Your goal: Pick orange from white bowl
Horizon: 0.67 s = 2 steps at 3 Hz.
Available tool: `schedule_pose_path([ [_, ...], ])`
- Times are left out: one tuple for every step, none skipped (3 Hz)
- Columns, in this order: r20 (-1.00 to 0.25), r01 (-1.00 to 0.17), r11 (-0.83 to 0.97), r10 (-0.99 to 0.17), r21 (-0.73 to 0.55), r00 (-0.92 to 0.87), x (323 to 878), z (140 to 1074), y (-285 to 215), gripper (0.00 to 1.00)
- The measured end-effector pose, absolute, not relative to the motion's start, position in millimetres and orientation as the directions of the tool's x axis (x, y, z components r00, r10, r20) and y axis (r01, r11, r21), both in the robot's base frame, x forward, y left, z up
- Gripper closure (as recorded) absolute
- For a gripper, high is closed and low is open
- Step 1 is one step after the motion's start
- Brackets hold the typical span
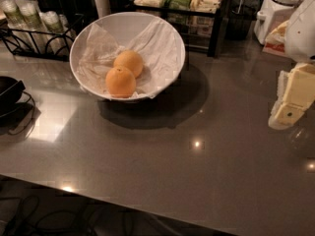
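Sitting side by side in the white bowl [125, 27] are two oranges, the nearer orange [120, 81] touching the farther orange [129, 62] just behind it, and both rest on the crumpled white paper [162, 53] that lines the bowl and folds over its near rim; the bowl itself stands tilted toward the camera on the grey table [162, 176], towards the back left of it, throwing a broad shadow to its right. Nothing has been lifted yet, as far as can be judged: both fruits lie untouched in the paper, and the pincer [288, 113] hangs at the far right edge of the view, above the table and well apart from the bowl, with no orange seen in it; whether it is released or clenched I cannot tell from this angle. So the task looks to be at its very start, with the whole reach across to the bowl, the descent onto one orange, the grasp and the lift out all left to do, and the nearer orange seems the easier one to take since it lies closer to the low rim. Further out, a small black device [7, 89] sits at the left edge, a wire rack [29, 45] stands behind the bowl on the left, and a dark shelf of packets [194, 3] runs along the back
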<state>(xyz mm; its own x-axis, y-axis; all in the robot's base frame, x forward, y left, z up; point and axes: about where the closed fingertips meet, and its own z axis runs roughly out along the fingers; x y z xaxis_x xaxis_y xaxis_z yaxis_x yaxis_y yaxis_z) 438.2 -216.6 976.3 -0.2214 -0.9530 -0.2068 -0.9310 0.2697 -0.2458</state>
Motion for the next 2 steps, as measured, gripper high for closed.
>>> schedule_pose_path([
  [-0.207,-0.931,0.27,-0.953,-0.246,-0.222,438.3,976.2,-216.5,0.0],
  [-0.283,-0.917,0.313,-0.928,-0.247,-0.241,455.5,973.9,-194.7,0.0],
])
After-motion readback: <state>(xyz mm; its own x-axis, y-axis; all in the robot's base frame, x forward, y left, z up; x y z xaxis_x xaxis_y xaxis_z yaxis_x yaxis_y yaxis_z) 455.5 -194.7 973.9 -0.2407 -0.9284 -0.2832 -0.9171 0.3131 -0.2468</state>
